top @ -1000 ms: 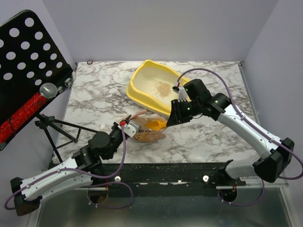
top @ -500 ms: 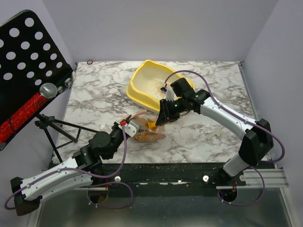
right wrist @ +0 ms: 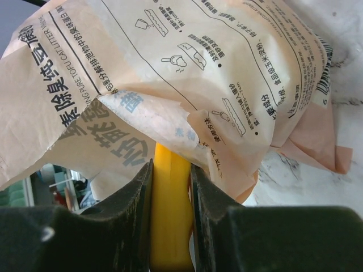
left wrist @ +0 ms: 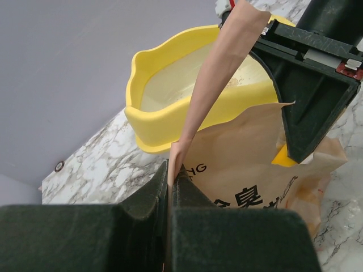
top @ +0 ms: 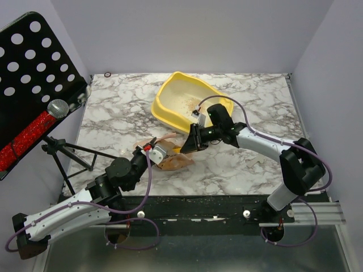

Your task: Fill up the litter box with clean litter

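Observation:
The pale-yellow litter box [top: 170, 113] sits at the back middle of the table, with a thin patch of beige clean litter [top: 191, 102] on its floor. It also shows in the left wrist view [left wrist: 170, 122]. A crumpled tan printed paper bag [top: 177, 161] lies in front of it. My left gripper [top: 154, 148] is shut on the bag's upper edge [left wrist: 212, 85] and holds it up. My right gripper [top: 190, 146] is shut on the handle of the yellow-orange scoop [right wrist: 169, 209]. The scoop's bowl is inside the bag mouth [right wrist: 170, 96], hidden by paper.
A black perforated music stand [top: 31, 79] with a microphone [top: 57, 107] and tripod legs stands at the left edge. Grey walls close the back and sides. The marble table [top: 113, 113] shows to the left and right of the bag.
My right gripper has moved left and down from beside the litter box to the bag, carrying the scoop into the bag mouth. The left gripper holds still.

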Action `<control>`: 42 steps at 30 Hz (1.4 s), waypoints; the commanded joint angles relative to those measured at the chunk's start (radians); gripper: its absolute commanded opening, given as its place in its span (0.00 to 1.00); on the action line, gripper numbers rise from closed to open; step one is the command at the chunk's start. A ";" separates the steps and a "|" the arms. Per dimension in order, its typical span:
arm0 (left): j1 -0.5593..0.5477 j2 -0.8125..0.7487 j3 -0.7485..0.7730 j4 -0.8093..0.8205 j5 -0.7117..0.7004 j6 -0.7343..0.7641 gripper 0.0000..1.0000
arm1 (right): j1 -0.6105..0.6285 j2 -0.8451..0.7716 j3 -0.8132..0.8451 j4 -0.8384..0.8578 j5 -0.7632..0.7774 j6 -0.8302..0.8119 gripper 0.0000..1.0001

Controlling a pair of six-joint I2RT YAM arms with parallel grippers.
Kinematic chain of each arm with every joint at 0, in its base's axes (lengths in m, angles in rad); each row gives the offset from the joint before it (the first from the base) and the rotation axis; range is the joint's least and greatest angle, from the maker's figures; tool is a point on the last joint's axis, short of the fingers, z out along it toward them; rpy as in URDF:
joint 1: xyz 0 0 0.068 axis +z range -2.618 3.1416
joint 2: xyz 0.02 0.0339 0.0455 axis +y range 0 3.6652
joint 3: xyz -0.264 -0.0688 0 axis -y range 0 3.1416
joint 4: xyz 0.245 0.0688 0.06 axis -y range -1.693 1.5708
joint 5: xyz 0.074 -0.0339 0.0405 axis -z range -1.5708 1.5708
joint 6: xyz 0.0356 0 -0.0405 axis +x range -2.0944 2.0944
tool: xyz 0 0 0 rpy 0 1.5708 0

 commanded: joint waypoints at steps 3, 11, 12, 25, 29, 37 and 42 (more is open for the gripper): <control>0.001 -0.031 0.031 0.151 0.024 0.018 0.00 | 0.004 0.002 -0.186 0.363 0.000 0.117 0.00; 0.001 -0.047 0.022 0.153 0.066 0.020 0.00 | -0.029 -0.026 -0.325 0.724 -0.080 0.287 0.00; 0.001 -0.053 0.021 0.154 0.073 0.020 0.00 | -0.032 -0.020 -0.338 0.771 -0.089 0.310 0.00; 0.001 -0.077 0.018 0.140 0.135 0.027 0.01 | -0.033 -0.077 -0.401 1.020 -0.140 0.435 0.00; 0.001 -0.091 0.018 0.137 0.142 0.029 0.02 | -0.036 -0.095 -0.425 1.098 -0.158 0.476 0.00; 0.001 -0.107 0.010 0.142 0.159 0.032 0.02 | -0.085 -0.132 -0.519 1.275 -0.187 0.585 0.00; 0.001 -0.113 0.002 0.151 0.173 0.032 0.02 | -0.131 -0.158 -0.601 1.387 -0.204 0.655 0.00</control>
